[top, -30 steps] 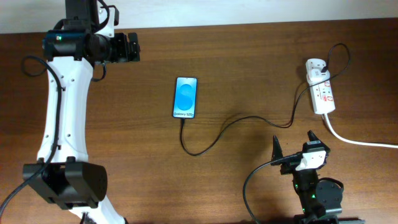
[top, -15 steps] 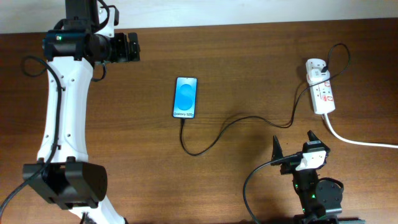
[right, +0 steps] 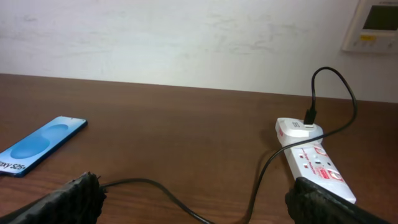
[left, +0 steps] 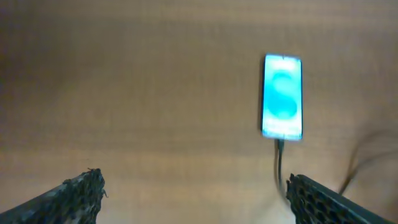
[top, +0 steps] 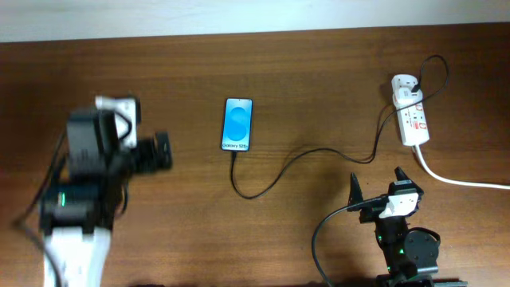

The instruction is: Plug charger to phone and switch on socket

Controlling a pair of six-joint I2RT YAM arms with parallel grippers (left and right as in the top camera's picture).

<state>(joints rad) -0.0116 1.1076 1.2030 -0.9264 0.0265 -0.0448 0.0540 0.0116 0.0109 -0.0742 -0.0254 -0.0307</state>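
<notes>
The left gripper (top: 162, 153), fingers apart, has swung from upper left to mid-left, leaving the centre phone (top: 237, 125) with the charger (top: 271, 177) seemingly plugged in; the upper-right socket (top: 413, 115) likely remains for the right gripper (top: 376, 185), fingers apart.

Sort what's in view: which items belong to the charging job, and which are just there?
Job:
- phone
- charger cable, reaching the phone's bottom edge
- power strip

Just there:
- wall panel, seen only from the right wrist
</notes>
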